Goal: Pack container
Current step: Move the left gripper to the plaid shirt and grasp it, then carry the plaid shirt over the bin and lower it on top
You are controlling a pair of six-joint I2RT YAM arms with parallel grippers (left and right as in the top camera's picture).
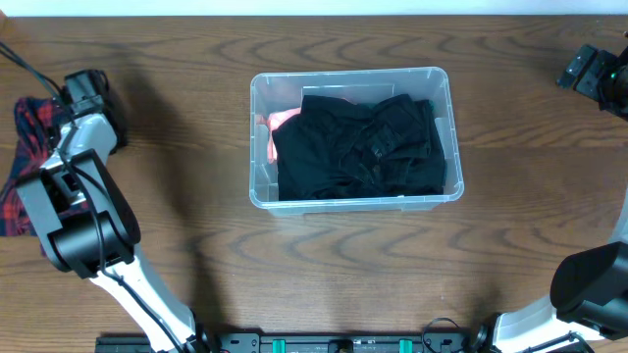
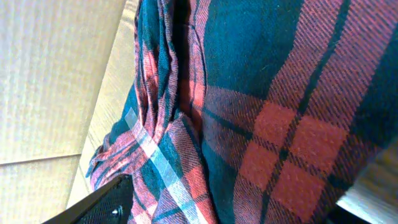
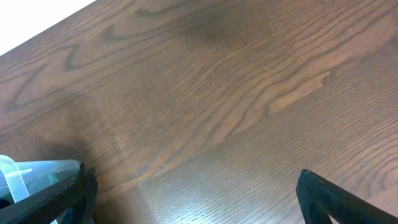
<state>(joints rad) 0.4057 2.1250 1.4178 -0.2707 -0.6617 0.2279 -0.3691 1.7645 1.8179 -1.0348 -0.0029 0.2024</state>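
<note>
Container (image 1: 257,90): centre, black garment (image 1: 358,147) inside.
Left gripper (image 1: 73,98): far left at plaid cloth (image 2: 267,124), grip unclear.
Right gripper (image 3: 193,186): far right, fingers spread.

Wooden table (image 1: 177,216); clear container (image 1: 348,75), plaid cloth (image 1: 27,127) to its left

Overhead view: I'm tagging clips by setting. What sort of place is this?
Probably a robotics lab bench rather than a home: a robot left arm and right arm flank a wood-grain table, with a clear container holding dark clothing and a red plaid cloth at the left edge.
</note>
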